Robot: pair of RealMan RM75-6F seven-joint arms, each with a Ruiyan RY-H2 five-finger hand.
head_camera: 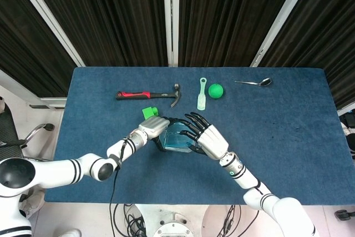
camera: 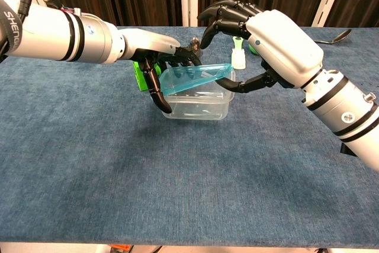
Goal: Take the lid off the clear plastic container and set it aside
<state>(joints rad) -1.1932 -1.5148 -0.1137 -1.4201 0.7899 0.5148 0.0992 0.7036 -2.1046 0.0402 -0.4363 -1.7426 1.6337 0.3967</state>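
In the head view, the clear plastic container (head_camera: 176,139) sits near the middle of the blue worktop (head_camera: 277,131), closed in from both sides. The left robot hand (head_camera: 156,127) wraps the container's left end, dark fingers curled around the wall. The right robot hand (head_camera: 206,137) lies over its right side, fingers reaching across the teal lid (head_camera: 178,132). Behind them lie a green block (head_camera: 147,112), a red-handled hammer (head_camera: 150,95), a pale green spatula (head_camera: 202,94), a green ball (head_camera: 215,90) and a spoon (head_camera: 254,82) towards the far right edge.

In the chest view, the lid (camera: 198,79) is tilted: its right edge is raised off the container (camera: 195,103), while its left edge stays low at the rim. The right robot hand (camera: 260,45) pries up that raised edge, thumb below and fingers curled above. The left robot hand (camera: 159,57) grips the container's left end, thumb in front and fingers behind. The container stands upright on the worktop (camera: 177,176), with the green block (camera: 141,75) just behind it on the left.
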